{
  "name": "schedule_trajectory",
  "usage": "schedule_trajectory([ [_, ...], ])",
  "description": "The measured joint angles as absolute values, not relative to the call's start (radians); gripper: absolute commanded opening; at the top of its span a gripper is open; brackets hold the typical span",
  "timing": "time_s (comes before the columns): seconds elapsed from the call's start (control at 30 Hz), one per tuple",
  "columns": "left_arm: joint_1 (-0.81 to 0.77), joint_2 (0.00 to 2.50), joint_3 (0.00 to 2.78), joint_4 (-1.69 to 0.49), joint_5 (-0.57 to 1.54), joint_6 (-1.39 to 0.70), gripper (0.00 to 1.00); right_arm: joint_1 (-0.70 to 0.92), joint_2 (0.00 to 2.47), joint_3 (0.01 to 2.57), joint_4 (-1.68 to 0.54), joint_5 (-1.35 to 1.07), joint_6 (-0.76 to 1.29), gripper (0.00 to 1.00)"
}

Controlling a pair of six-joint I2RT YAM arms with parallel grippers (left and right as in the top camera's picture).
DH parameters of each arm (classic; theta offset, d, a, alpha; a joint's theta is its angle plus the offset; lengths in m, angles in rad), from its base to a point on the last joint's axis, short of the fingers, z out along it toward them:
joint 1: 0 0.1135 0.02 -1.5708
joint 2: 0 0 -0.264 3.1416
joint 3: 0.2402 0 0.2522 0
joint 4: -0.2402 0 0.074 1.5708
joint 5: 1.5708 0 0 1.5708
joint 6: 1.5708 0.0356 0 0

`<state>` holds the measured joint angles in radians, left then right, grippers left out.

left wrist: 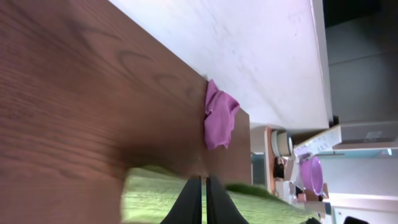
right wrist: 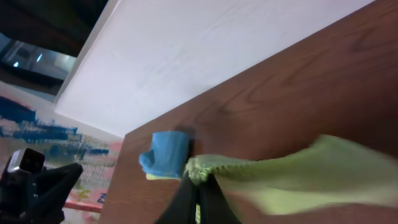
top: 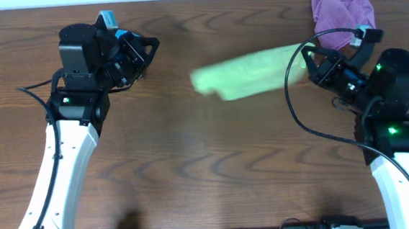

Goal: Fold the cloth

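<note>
The green cloth hangs blurred over the middle of the brown table, stretched from left to right. My right gripper is shut on its right end. In the right wrist view the fingers pinch a bunched corner of the green cloth, which trails off to the right. My left gripper is left of the cloth and apart from it. In the left wrist view its fingers are shut with nothing between them, and the green cloth lies beyond them.
A crumpled purple cloth lies at the table's back right corner and also shows in the left wrist view. A small blue cloth sits at the back left behind the left arm and shows in the right wrist view.
</note>
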<state>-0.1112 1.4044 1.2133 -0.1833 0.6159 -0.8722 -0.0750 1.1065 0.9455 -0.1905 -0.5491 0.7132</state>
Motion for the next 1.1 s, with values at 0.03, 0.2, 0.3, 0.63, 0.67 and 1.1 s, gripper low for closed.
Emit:
schedule_trajectory([
  [0.03, -0.111, 1.404, 1.213, -0.182, 0.612, -0.872, 0.06, -0.075, 1.112, 0.945, -0.191, -0.549, 0.711, 0.01],
  [0.2, -0.111, 1.404, 1.213, -0.189, 0.601, -0.872, 0.06, -0.075, 1.151, 0.945, -0.189, -0.549, 0.701, 0.01],
  [0.3, -0.114, 1.405, 1.217, -0.248, 0.587, -0.871, 0.06, -0.075, 1.161, 0.945, -0.179, -0.549, 0.695, 0.01],
  [0.63, -0.231, 1.537, 1.223, -0.287, 0.567, -0.951, 0.65, -0.073, 1.161, 0.945, -0.175, -0.55, 0.691, 0.01],
  [0.67, -0.242, 1.554, 1.223, -0.278, 0.569, -0.965, 0.66, -0.071, 1.161, 0.945, -0.175, -0.55, 0.691, 0.01],
  [1.1, -0.327, 1.786, 1.224, -0.107, 0.671, -1.19, 0.73, -0.055, 1.161, 0.945, -0.174, -0.55, 0.691, 0.01],
])
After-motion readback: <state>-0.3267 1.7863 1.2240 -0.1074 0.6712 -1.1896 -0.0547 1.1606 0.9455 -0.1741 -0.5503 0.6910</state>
